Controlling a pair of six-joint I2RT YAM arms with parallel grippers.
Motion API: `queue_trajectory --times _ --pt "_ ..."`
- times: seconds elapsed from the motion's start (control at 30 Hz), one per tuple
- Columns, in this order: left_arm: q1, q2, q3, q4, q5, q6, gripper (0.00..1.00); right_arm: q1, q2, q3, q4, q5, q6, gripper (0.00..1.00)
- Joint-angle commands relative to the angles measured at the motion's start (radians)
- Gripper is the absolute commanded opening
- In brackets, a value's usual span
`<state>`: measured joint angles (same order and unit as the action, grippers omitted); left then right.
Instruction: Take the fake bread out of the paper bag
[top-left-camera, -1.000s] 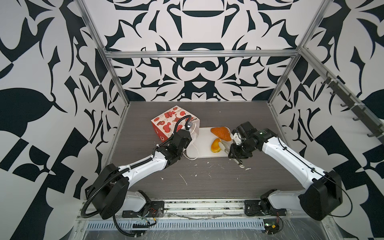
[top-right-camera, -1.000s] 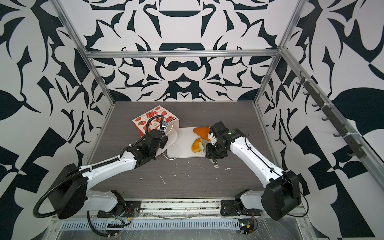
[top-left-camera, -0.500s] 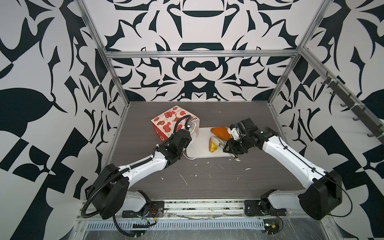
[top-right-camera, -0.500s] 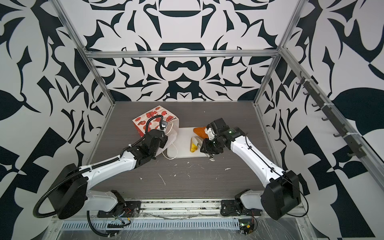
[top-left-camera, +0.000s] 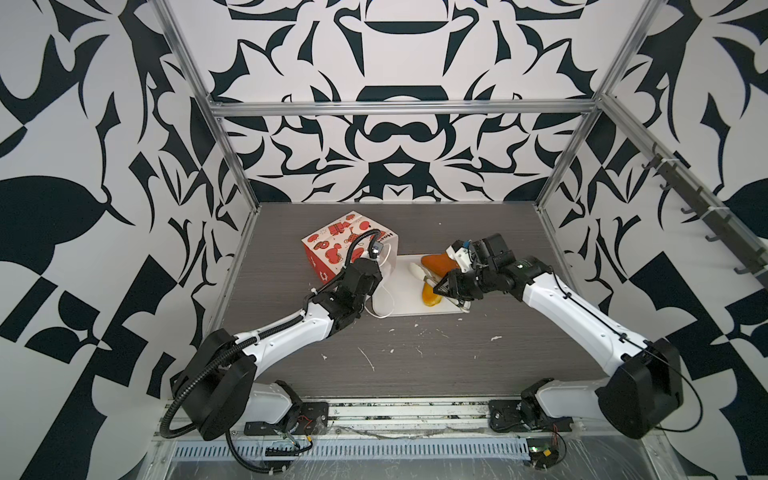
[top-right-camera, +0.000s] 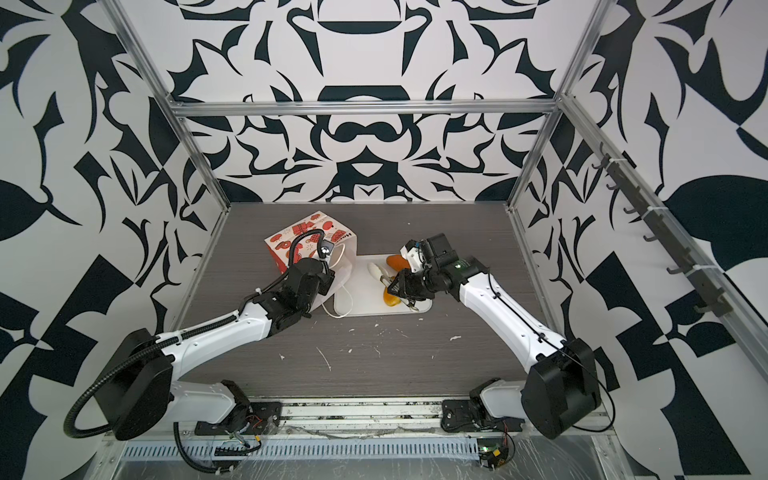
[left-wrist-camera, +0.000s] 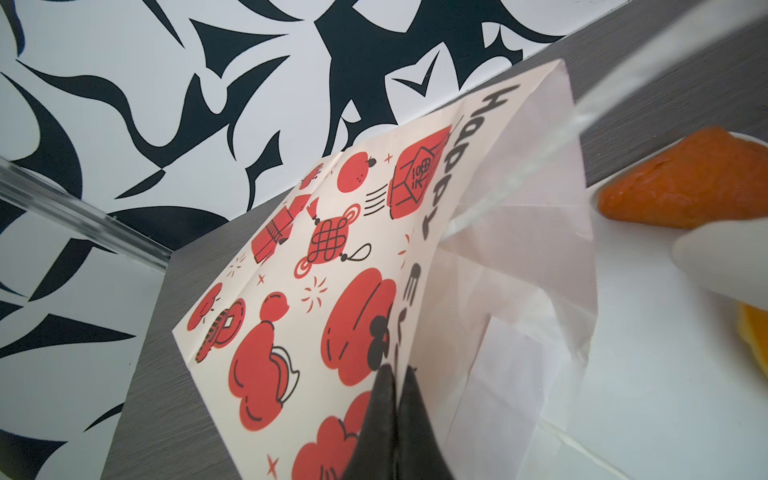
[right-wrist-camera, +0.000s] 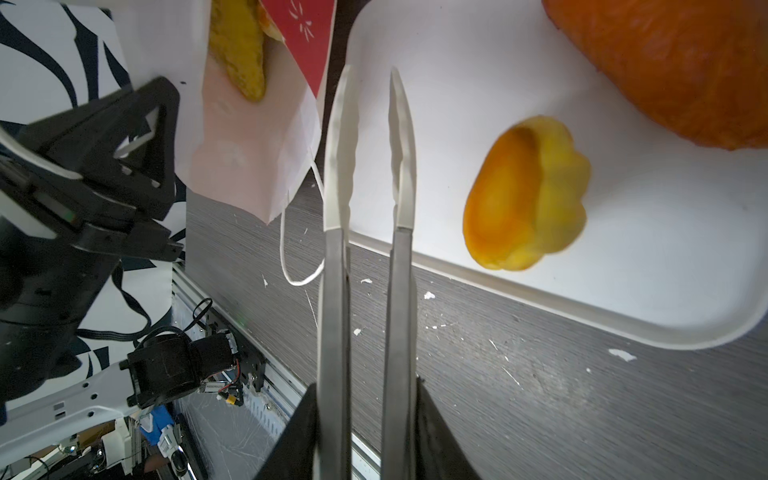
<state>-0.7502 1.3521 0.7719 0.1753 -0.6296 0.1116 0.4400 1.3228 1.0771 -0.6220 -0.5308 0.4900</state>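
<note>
The paper bag (top-left-camera: 332, 245) (top-right-camera: 299, 237) lies on its side with its mouth toward the white tray (top-left-camera: 403, 305) (top-right-camera: 365, 308). My left gripper (left-wrist-camera: 397, 370) (top-left-camera: 376, 268) is shut on the bag's rim (left-wrist-camera: 419, 316). My right gripper (right-wrist-camera: 365, 386) (top-left-camera: 451, 286) is shut on metal tongs (right-wrist-camera: 332, 291). Their white tips (top-left-camera: 417, 270) stand apart over the tray with nothing between them. Two pieces of fake bread lie on the tray: a yellow-orange pastry (right-wrist-camera: 528, 195) (top-left-camera: 430, 296) and an orange-brown triangular piece (right-wrist-camera: 673, 62) (left-wrist-camera: 685, 183) (top-left-camera: 436, 262). A yellow croissant (right-wrist-camera: 241, 54) shows inside the bag.
The bag's white string handle (right-wrist-camera: 299, 266) (top-left-camera: 384, 307) hangs over the tray's left edge. White crumbs (top-left-camera: 370, 357) are scattered on the grey tabletop in front of the tray. Patterned walls with metal posts (top-left-camera: 232, 166) enclose the table on three sides.
My right gripper has swung the tongs from the tray's front right corner leftward, so the tips now point at the bag's mouth. The left arm and bag have not moved.
</note>
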Motion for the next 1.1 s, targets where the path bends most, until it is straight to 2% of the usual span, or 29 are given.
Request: queue_trajectory --times 0.0,0.13,0.43,0.7,1.07 --pt "0.005 -0.029 -0.002 0.028 -0.007 -0.020 0.00 0.000 -0.052 0.004 0.026 0.022 -0.037 0.35" --pt "0.005 -0.031 0.001 0.028 -0.007 -0.014 0.00 -0.015 -0.143 -0.061 -0.074 0.157 -0.065 0.34" --pt "0.005 -0.015 0.004 0.030 0.007 -0.019 0.00 -0.106 -0.393 -0.205 -0.167 0.349 -0.007 0.31" --pt "0.005 -0.021 0.008 0.020 0.010 -0.020 0.00 -0.115 -0.390 -0.321 -0.131 0.259 0.013 0.30" --pt "0.005 -0.029 0.003 0.018 0.008 -0.023 0.00 -0.113 -0.327 -0.341 -0.055 0.163 0.015 0.30"
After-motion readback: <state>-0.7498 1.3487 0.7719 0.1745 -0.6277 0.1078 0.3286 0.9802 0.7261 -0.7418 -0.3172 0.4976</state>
